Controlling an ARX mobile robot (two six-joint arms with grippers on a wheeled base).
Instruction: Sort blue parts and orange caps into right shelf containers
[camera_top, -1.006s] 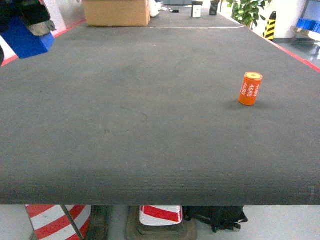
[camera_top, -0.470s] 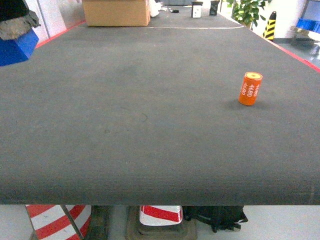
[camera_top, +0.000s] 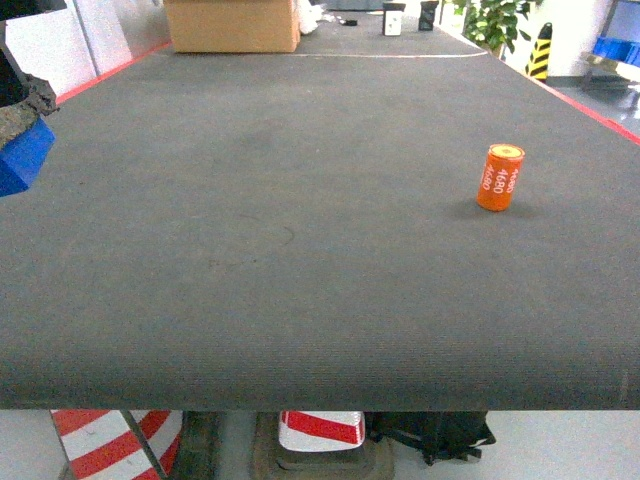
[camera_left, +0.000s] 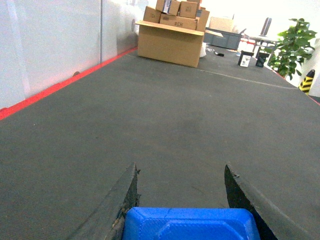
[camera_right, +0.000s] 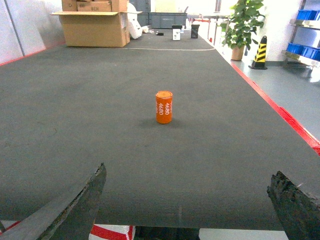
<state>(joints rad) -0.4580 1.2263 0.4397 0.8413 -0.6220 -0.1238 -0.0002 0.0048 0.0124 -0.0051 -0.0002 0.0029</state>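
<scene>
One orange cap (camera_top: 500, 177) with white "4680" print stands upright on the dark table mat (camera_top: 300, 230), right of centre; the right wrist view shows this cap (camera_right: 164, 106) well ahead. A blue part (camera_top: 18, 160) hangs at the head view's far left edge, with my left gripper (camera_top: 25, 105) shut on it. In the left wrist view the blue part (camera_left: 190, 224) sits between the fingers of the left gripper (camera_left: 181, 169), above the mat. My right gripper (camera_right: 189, 172) is open and empty over the table's near edge. Blue shelf containers (camera_right: 304, 50) show far right, past the table.
A cardboard box (camera_top: 232, 25) stands at the table's far end, with two small black-and-white boxes (camera_top: 394, 20) to its right. A red stripe (camera_right: 280, 112) marks the table's right edge. A potted plant (camera_right: 242, 25) and a yellow-black bollard (camera_top: 541, 50) stand beyond it.
In the head view my left gripper has carried the blue part down and left, now partly out of frame. The orange cap has not moved.
</scene>
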